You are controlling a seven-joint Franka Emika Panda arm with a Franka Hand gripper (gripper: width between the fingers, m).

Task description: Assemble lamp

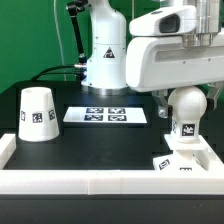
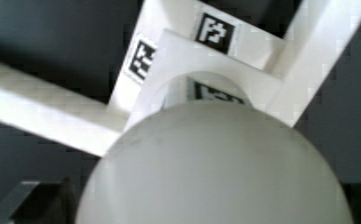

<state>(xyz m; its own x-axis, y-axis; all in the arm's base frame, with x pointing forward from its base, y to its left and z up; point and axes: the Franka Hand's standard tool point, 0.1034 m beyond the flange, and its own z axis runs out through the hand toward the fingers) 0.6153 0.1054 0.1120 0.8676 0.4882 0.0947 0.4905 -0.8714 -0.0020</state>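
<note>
Bulb is stood upright on base; tool is spread apart astride it; shade is kept well apart.

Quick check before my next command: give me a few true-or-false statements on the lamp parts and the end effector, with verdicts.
1. The shade stands on the table at the exterior view's left, apart from the bulb. True.
2. The bulb lies on the marker board. False: it stands at the exterior view's right, off the marker board.
3. The end effector is right above the bulb. True.
4. The shade already sits over the bulb. False: the marker board lies between them.
5. The end effector is shut. False: its jaws stand wide open, either side of the bulb.
</note>
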